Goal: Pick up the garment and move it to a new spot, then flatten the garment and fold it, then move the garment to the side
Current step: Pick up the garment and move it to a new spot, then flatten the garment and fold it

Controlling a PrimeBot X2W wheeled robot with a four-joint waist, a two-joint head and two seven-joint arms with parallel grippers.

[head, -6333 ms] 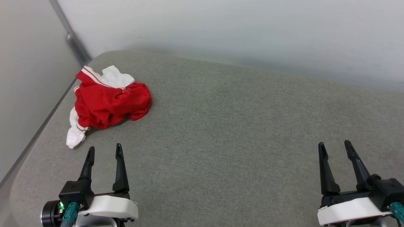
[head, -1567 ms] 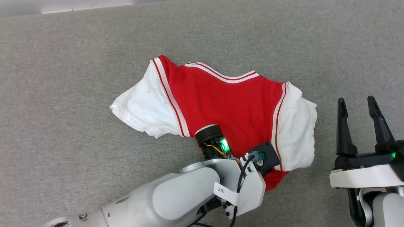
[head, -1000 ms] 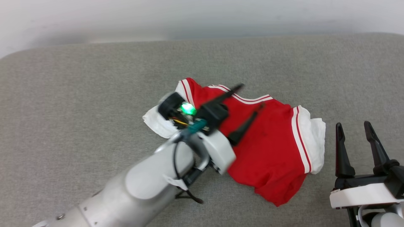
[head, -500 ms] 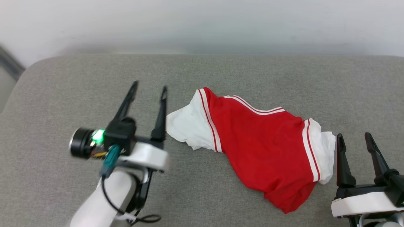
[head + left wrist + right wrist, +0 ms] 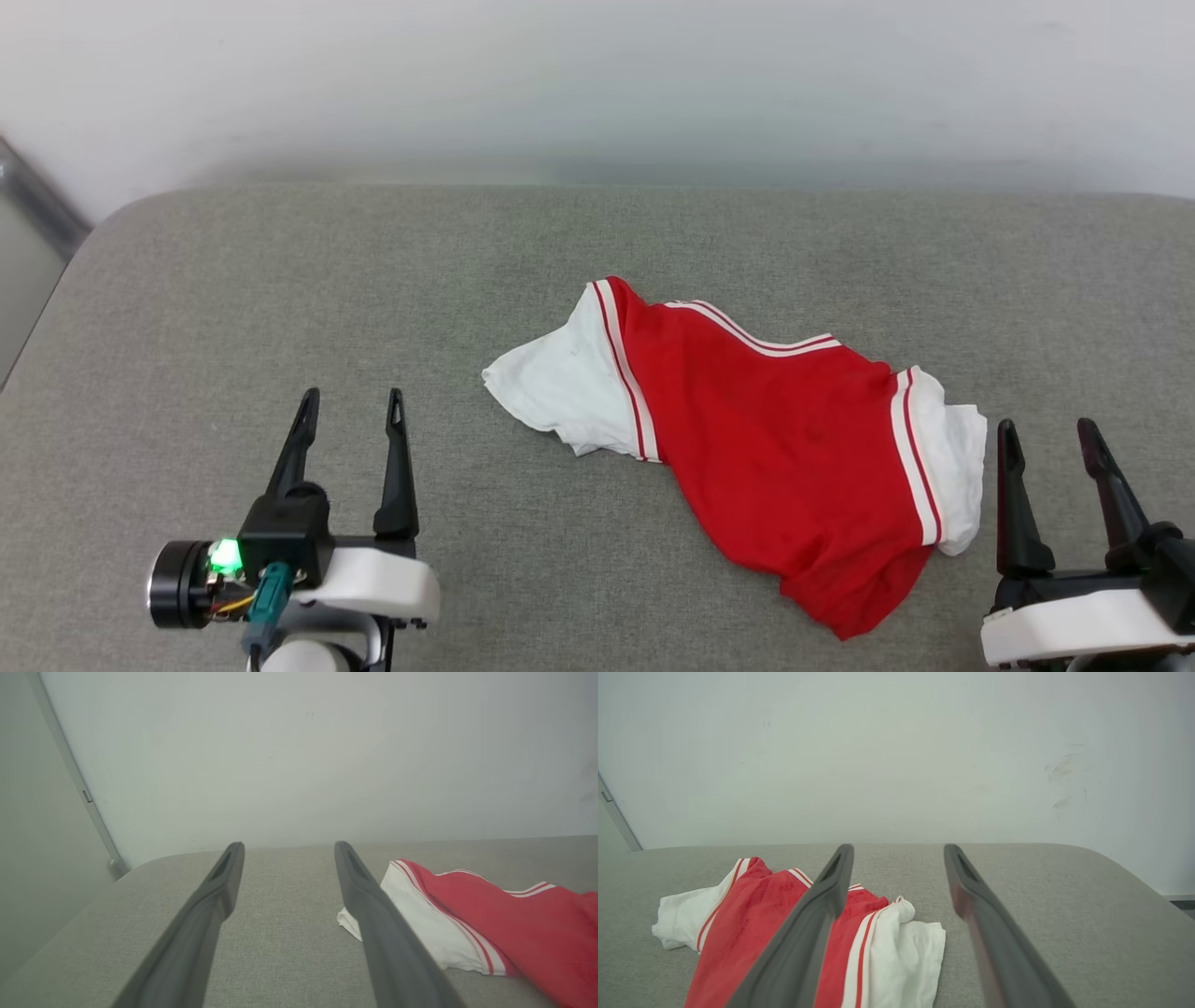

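Left gripper [image 5: 352, 399], its 2 long dark fingers spread and empty, hovers well left of the red-and-white soft jersey T-shirt [image 5: 794, 448]; right gripper [image 5: 1047, 427], likewise spread, just right of it.

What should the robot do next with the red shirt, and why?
Probably reach the open right tool to the bunched white sleeve beside it and tug it flat: the shirt lies rumpled on the grey surface, and nothing grips it.

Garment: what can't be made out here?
- Underside of the garment: head view, hidden by its own fabric.
- Its middle: right wrist view, behind a jaw of the right gripper; lower part cut by the bottom edge.
- Its far half: left wrist view, cut by the right edge.
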